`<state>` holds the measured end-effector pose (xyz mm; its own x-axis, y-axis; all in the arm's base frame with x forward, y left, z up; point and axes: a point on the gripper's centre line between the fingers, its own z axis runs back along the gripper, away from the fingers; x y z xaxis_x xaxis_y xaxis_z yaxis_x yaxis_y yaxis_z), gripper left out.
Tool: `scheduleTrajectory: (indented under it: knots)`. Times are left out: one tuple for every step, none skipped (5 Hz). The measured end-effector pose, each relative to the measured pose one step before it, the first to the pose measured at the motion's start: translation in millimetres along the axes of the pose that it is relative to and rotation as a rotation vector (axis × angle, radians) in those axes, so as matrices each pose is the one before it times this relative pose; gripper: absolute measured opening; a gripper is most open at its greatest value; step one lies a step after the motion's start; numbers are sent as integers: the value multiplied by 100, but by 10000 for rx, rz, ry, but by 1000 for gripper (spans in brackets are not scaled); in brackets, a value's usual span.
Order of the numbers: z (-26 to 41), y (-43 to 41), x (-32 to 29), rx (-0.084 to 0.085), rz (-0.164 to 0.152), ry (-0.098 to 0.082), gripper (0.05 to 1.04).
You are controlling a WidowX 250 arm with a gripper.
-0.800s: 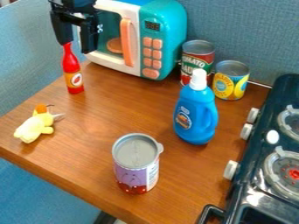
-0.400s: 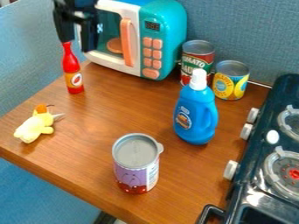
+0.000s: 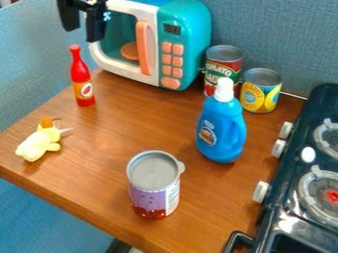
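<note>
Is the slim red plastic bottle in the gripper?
No, the black gripper is clear of the bottle, which stands upright on the brown wooden table.

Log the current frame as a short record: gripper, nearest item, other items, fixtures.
gripper: black gripper, upper left, fingers apart, nothing between them
nearest item: red bottle, upright, just below the gripper
front items: yellow plush toy at left; purple-labelled can, upright
right-side items: blue bottle, upright, in front of two cans
back: toy microwave, orange handle
right edge: toy stove, white knobs
</note>
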<state>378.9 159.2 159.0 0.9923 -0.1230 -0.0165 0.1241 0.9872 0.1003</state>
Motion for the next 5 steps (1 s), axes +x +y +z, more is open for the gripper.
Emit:
scheduleTrajectory:
  knots:
    - [-1917,1603,538,439,337,661,1001]
    - [-615,540,518,118,95,282,1001]
    - [-165,-227,-119,-142,-151,117,1001]
    - [-614,-42,181,-116,-21,233,1001]
    - [-136,49,369,-187,-57,52,1001]
